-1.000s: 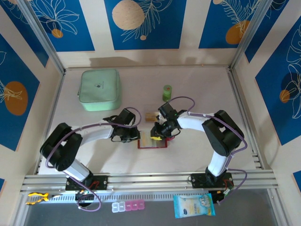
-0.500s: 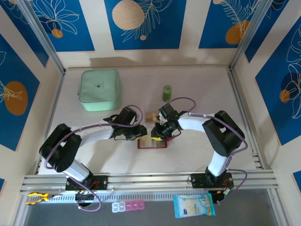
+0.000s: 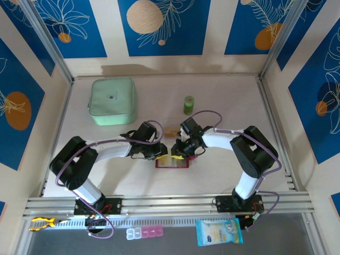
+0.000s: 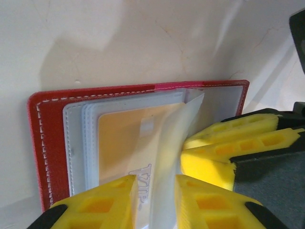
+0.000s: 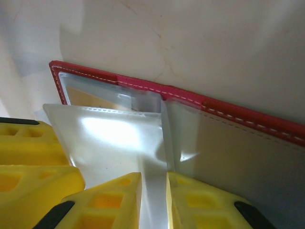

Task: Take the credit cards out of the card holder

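Observation:
The red card holder [image 3: 171,162] lies open on the table between both arms. In the left wrist view its red cover [image 4: 47,143] frames clear pockets, and an orange credit card [image 4: 126,138] sits inside one. My left gripper [image 4: 156,183] straddles that card's edge and a raised clear pocket leaf [image 4: 174,143], jaws slightly apart; whether they pinch is unclear. My right gripper [image 5: 153,179] is part open, its jaws astride the raised clear leaf [image 5: 114,138]. From above, the left gripper [image 3: 161,154] and right gripper [image 3: 178,154] nearly touch.
A small tan card [image 3: 170,130] lies just behind the holder. A green cylinder [image 3: 188,104] stands further back. A mint-green pouch [image 3: 112,100] sits at the back left. Below the rail lie a pink pill box [image 3: 145,232] and a blue packet [image 3: 219,231].
My left arm has shifted slightly right, bringing its gripper closer over the holder. The right arm and the holder have stayed put.

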Robot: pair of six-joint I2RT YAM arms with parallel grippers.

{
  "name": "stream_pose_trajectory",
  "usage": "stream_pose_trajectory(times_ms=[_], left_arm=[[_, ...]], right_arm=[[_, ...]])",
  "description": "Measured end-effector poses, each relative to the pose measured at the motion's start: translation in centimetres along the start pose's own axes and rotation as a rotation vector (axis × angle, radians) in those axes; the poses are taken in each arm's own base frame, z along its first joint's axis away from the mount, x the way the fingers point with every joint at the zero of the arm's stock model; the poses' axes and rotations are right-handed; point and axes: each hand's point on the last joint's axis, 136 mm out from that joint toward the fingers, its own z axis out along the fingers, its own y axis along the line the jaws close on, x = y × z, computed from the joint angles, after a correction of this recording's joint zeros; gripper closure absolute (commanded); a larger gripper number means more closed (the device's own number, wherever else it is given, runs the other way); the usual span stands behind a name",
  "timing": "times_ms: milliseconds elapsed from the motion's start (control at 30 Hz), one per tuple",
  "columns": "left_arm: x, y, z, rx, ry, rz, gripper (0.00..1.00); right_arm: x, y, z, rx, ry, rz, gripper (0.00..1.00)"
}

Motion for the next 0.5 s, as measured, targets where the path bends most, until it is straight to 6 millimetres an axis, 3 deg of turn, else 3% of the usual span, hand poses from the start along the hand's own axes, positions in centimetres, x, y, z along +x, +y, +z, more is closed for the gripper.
stream_pose_trajectory(times_ms=[300, 500], left_arm=[[-0.4, -2.6, -0.2, 0.037, -0.009, 0.04, 0.74], [-0.9, -5.0, 0.0, 0.06, -0.009, 0.069, 0.68]], right_arm=[[-0.4, 0.9, -2.8, -0.02, -0.068, -0.016, 0.72], [-1.1, 0.3, -5.5, -0.024, -0.134, -0.006, 0.71]])
